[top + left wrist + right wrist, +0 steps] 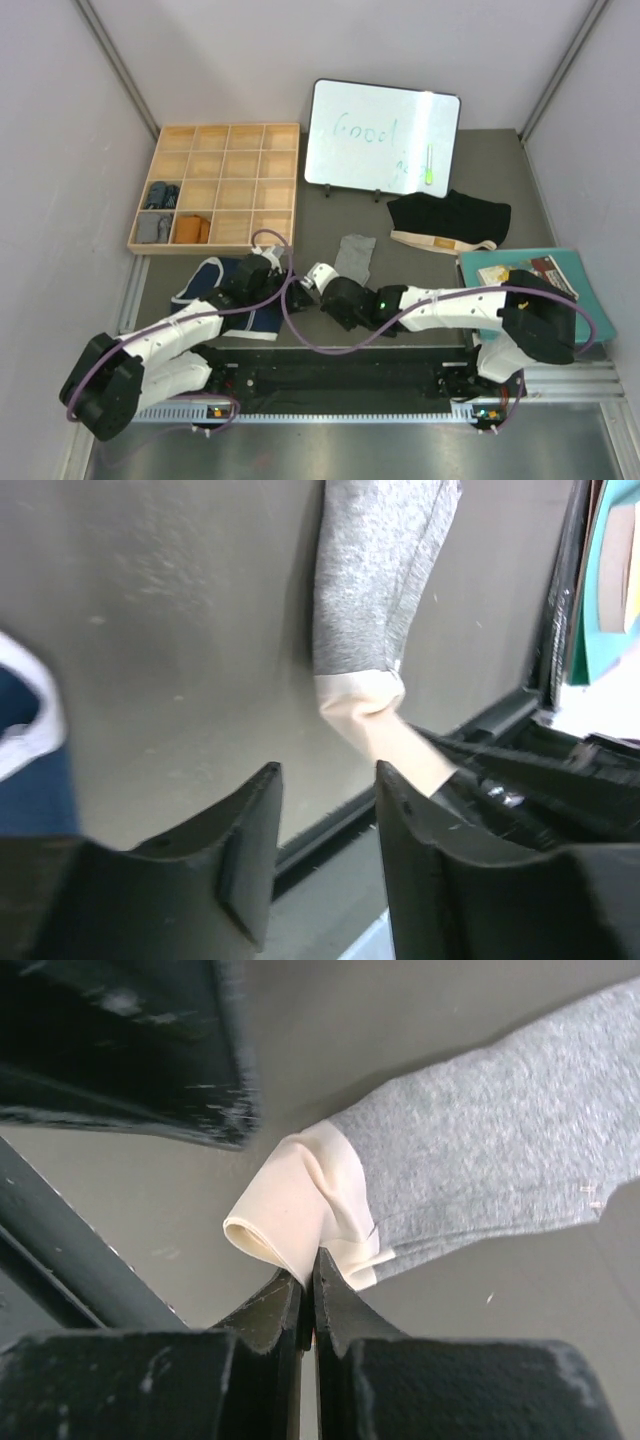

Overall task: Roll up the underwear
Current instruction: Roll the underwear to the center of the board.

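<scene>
The grey underwear lies folded into a narrow strip at the table's middle; its cream waistband end is pinched by my right gripper, which is shut on it. It also shows in the left wrist view. My left gripper is open and empty, just left of that waistband end, in the top view. The navy underwear with white trim lies under my left arm. The black underwear with beige waistband lies flat at the back right.
A wooden compartment tray at the back left holds rolled cloths in its left cells. A whiteboard stands at the back. A teal book lies at the right edge. A black rail runs along the near edge.
</scene>
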Robot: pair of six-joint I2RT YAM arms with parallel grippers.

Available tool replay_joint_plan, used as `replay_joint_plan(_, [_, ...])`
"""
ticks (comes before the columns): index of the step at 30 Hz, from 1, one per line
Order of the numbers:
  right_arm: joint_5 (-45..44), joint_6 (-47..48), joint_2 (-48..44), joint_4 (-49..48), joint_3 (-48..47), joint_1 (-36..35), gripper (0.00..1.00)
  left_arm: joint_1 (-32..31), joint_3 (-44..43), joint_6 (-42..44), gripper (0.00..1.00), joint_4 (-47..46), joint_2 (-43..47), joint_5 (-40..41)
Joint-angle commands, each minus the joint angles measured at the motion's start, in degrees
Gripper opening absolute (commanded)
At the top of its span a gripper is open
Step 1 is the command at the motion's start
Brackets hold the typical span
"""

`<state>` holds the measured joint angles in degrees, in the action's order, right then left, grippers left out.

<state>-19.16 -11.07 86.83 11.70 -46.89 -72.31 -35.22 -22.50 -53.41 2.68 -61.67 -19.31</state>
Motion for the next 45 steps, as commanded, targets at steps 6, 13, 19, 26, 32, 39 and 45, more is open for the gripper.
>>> replay_joint_plan(6, [20.72, 4.12, 2.03, 5.25, -7.68, 10.34, 0.00, 0.24, 5.45, 6.37, 0.43, -4.79, 7.62, 4.20])
replay_joint_plan(13, [28.99, 7.46, 6.77, 8.86, -11.46, 16.06, 0.00, 0.07, 3.69, 9.11, 0.44, -8.82, 3.23, 3.14])
replay_joint_plan(19, [32.60, 9.49, 9.85, 10.18, -12.87, 19.75, 0.00, -0.11, 1.85, 10.34, 0.45, -12.17, -1.87, 2.87])
replay_joint_plan(26, [34.98, 10.81, 12.57, 9.92, -13.49, 23.09, 0.00, -0.46, 0.00, 12.44, 0.49, -17.00, -5.65, -0.72])
replay_joint_plan(32, [35.94, 12.65, 14.69, 12.11, -16.03, 23.89, 0.00, -0.72, -2.28, 15.00, 0.53, -17.35, -9.52, -1.26])
replay_joint_plan(39, [36.73, 13.35, 16.53, 13.34, -17.97, 24.41, 0.00, -0.99, -4.21, 17.28, 0.59, -17.88, -12.59, -0.99])
replay_joint_plan(45, [37.26, 13.88, 18.11, 14.31, -19.20, 25.29, 0.00, -1.16, -4.57, 17.90, 0.59, -19.64, -14.79, -1.96])
